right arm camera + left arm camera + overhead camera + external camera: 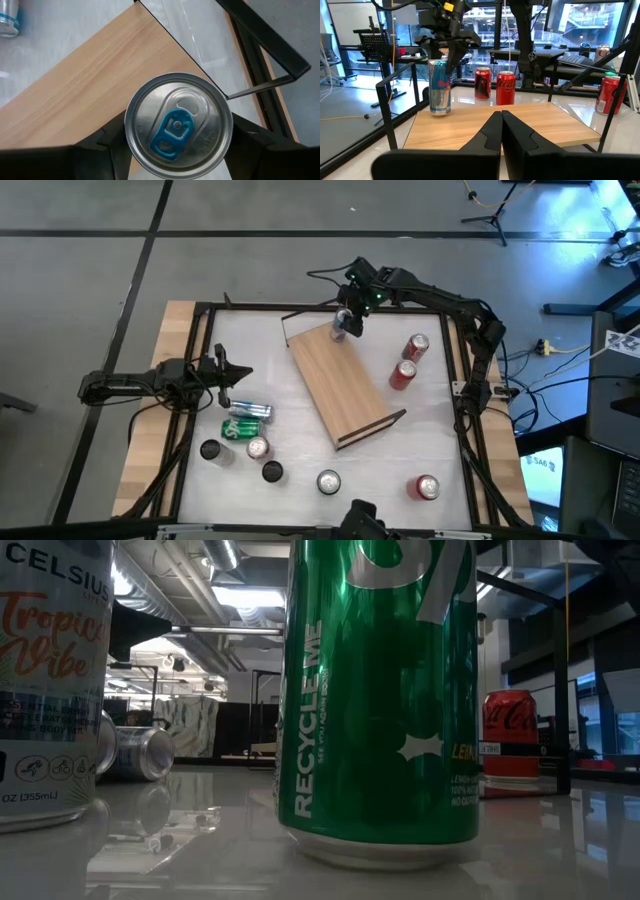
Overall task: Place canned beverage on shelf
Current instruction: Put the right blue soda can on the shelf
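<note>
A: Where was everything, biggest first?

B: The shelf (340,383) lay slantwise across the table (440,430). The right gripper (348,317) was clamped on the slim blue-and-silver can (439,86), standing upright on the board's wire-frame end. The left gripper (501,131) waited pinched shut near the table's left edge.

A: How would that can handle?

B: Probably rigid, smooth, slippery, and tippy; best squeezed across its mid-body.
</note>
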Controlling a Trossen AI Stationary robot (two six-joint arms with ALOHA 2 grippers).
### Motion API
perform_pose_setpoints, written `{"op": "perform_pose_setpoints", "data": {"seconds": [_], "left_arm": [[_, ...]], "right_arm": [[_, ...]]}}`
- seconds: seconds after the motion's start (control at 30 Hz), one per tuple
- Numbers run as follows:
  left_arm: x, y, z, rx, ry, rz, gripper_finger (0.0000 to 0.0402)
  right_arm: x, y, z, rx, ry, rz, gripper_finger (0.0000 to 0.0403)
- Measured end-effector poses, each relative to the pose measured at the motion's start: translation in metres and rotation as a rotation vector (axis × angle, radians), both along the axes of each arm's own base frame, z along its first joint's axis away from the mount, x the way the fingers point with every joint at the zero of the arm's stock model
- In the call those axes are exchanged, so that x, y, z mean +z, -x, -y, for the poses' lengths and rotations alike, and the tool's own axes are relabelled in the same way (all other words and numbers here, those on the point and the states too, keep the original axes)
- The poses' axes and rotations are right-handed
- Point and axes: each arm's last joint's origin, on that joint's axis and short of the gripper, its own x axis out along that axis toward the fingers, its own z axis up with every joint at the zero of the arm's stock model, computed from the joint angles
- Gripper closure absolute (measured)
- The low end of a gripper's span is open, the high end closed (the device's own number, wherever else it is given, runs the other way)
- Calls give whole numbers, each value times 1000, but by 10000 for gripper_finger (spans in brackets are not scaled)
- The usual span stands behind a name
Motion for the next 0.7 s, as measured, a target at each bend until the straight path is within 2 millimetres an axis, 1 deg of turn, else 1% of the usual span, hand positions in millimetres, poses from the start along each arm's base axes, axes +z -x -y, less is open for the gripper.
{"op": "perform_pose_setpoints", "data": {"seconds": [0.1, 0.23, 0.43, 0.7], "left_arm": [[0, 0, 0, 0, 0, 0, 401], [0, 0, 0, 0, 0, 0, 401], [0, 0, 0, 0, 0, 0, 401], [0, 0, 0, 0, 0, 0, 401]], "right_arm": [[1, -1, 0, -5, -2, 13, 171], [2, -7, -4, 0, -4, 47, 171], [2, -12, -12, 35, 27, 34, 171], [-1, -9, -10, 6, 57, -1, 171]]}}
